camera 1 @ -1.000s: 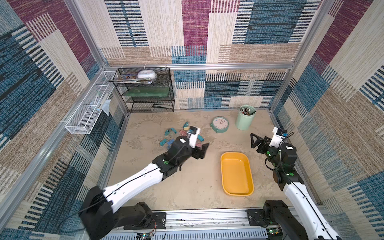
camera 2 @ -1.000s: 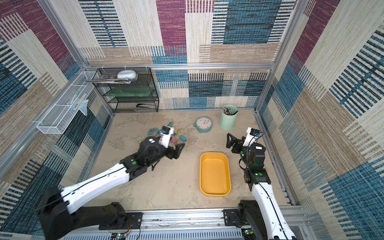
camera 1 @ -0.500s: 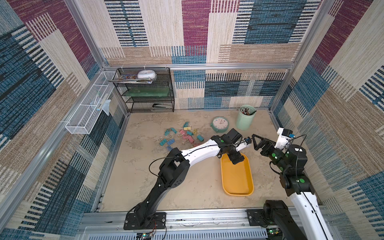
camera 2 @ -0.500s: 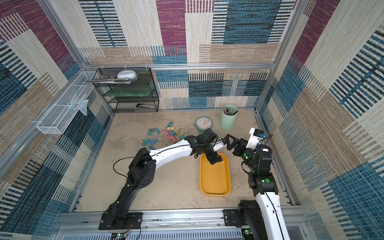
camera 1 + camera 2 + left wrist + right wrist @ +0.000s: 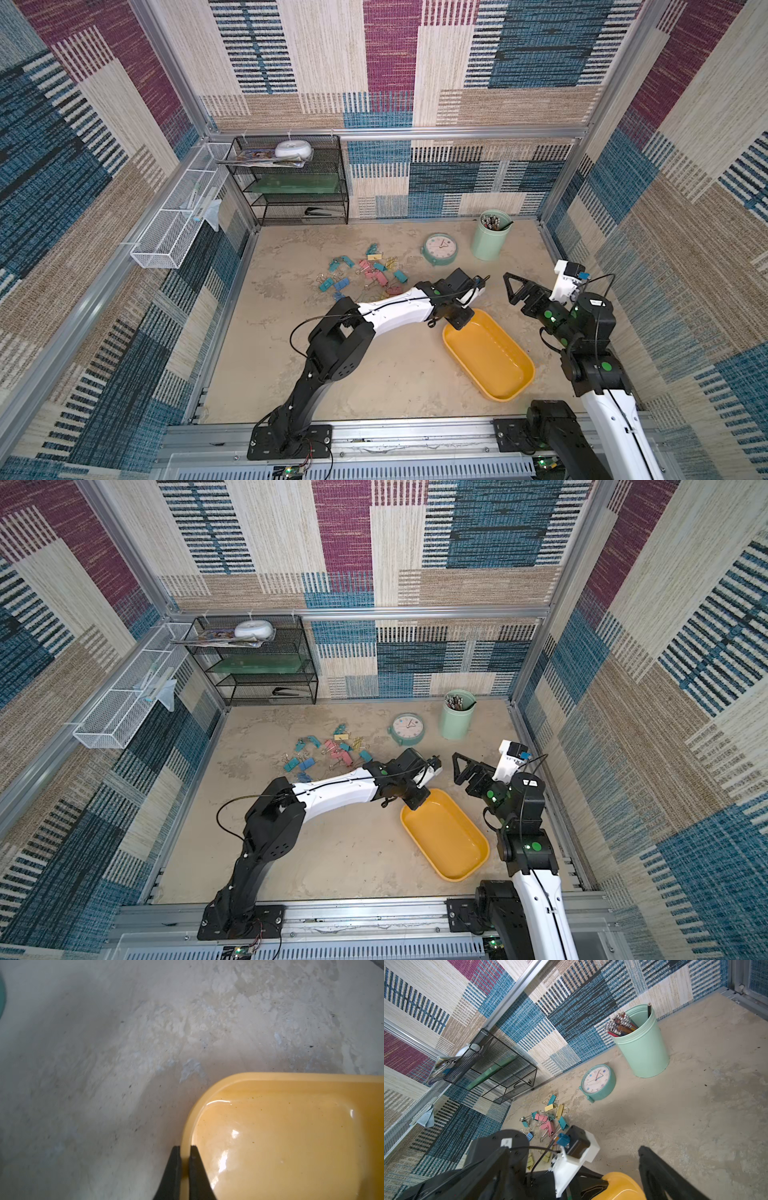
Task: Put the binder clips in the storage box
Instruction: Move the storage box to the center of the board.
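Left gripper (image 5: 185, 1149) pinches the storage box (image 5: 291, 1077) rim, jaws narrow; if you drag fast, it can slip.

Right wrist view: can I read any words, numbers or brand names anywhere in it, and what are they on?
Mint-green round clock: numerals ring the dial, too small to read surely.
White sticker on the black robot arm: print blurred, unreadable.
Glossy magazine on the black wire-mesh shelf: cover too blurred to read.
No other text shows.
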You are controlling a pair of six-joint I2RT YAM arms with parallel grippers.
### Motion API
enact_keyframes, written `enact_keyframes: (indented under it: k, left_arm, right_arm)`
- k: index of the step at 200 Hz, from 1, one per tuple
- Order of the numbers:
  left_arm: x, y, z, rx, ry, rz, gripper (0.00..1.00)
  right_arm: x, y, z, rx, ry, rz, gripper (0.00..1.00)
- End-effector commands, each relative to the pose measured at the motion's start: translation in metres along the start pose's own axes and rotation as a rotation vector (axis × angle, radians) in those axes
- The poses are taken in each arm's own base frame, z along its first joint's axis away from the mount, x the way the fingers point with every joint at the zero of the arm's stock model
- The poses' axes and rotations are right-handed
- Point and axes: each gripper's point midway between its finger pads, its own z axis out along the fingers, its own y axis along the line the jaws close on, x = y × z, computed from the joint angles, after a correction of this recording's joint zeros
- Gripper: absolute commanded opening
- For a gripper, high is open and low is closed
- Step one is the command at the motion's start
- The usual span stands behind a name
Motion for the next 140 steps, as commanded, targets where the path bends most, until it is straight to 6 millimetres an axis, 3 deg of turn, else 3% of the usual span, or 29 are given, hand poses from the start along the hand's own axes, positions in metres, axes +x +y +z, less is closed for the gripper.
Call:
enact_keyframes:
  k: [1, 21, 41, 80, 107, 127, 140]
  left_arm:
    - [0.01, 0.035, -0.035, -0.197, -0.112, -0.31, 0.0]
    - [0.069, 0.067, -0.076, -0.374, -0.101, -0.507, 0.0]
    - [0.123, 0.086, -0.114, -0.492, -0.102, -0.643, 0.0]
    - [0.201, 0.104, -0.154, -0.613, -0.091, -0.751, 0.0]
    - [0.225, 0.109, -0.178, -0.652, -0.105, -0.805, 0.02]
    - [0.226, 0.109, -0.185, -0.624, -0.158, -0.81, 0.27]
    - [0.216, 0.108, -0.192, -0.604, -0.193, -0.792, 0.36]
  right_arm:
    - [-0.003, -0.001, 0.006, -0.001, -0.013, 0.011, 0.99]
    - [0.005, -0.01, 0.018, 0.014, 0.025, 0.025, 0.98]
    - [0.023, -0.013, 0.035, -0.01, 0.112, 0.044, 0.97]
    - [0.052, 0.001, 0.062, -0.057, 0.235, 0.02, 0.97]
    - [0.073, 0.017, 0.075, -0.06, 0.302, -0.034, 0.97]
    - [0.087, 0.027, 0.084, -0.039, 0.344, -0.077, 0.96]
    - [0.097, 0.033, 0.092, -0.018, 0.378, -0.077, 0.95]
